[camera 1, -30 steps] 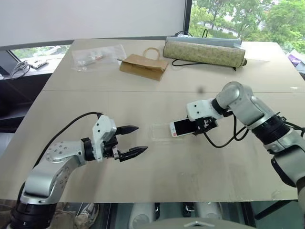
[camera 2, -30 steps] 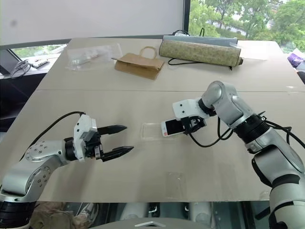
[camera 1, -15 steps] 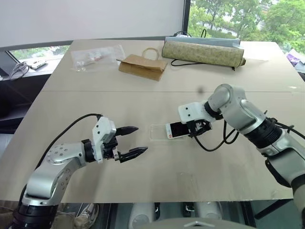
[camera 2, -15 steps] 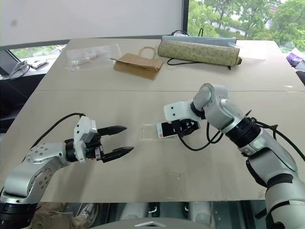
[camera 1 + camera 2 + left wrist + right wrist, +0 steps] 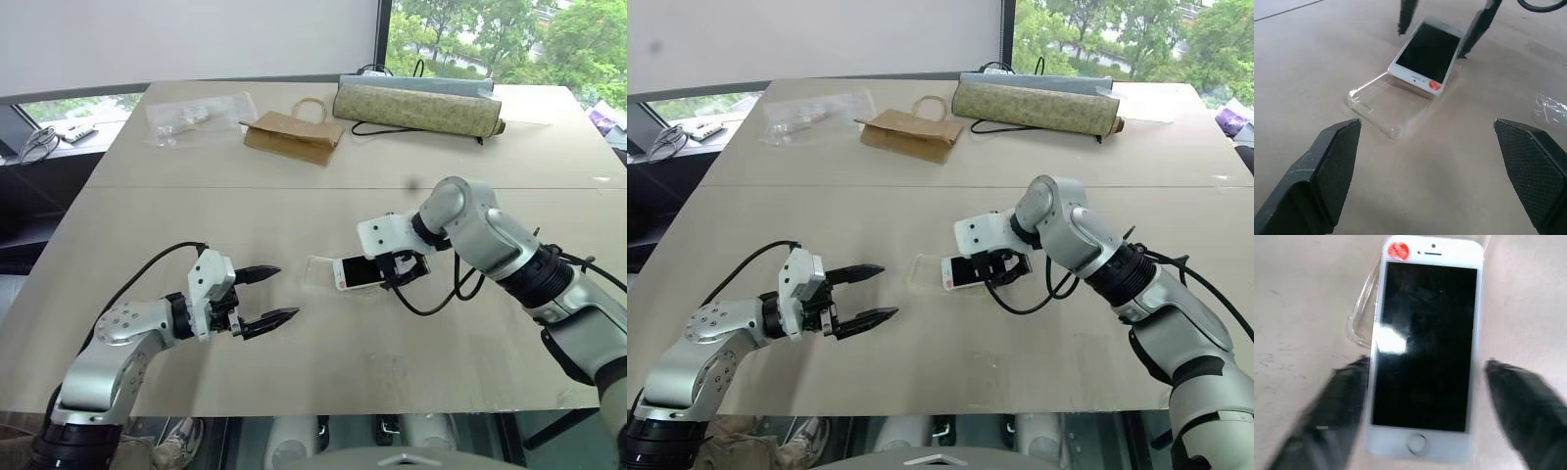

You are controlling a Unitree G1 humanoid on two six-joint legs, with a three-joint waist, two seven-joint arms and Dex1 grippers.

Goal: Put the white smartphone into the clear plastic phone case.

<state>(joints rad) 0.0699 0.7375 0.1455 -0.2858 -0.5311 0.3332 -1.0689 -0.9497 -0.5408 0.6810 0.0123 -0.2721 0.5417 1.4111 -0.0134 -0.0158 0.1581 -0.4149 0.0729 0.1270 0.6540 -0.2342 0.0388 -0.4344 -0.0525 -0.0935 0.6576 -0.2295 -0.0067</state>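
White smartphone (image 5: 359, 272) half over the clear plastic phone case (image 5: 1386, 105), not seated.
I see its far end propped on the case rim, long axis along the case. My right hand (image 5: 400, 266) straddles the phone's near end, fingers spread off its sides, gripping nothing. My left hand (image 5: 263, 297) is wide open, empty, well apart on the table (image 5: 294, 196).

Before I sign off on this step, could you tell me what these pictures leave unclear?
- Exactly how far the white smartphone lies over the clear plastic phone case: the phone hides the overlap.
- Right pincer fingers' contact with the phone: blurred, right wrist view.
- Contents of the plastic bag: too small, head views.
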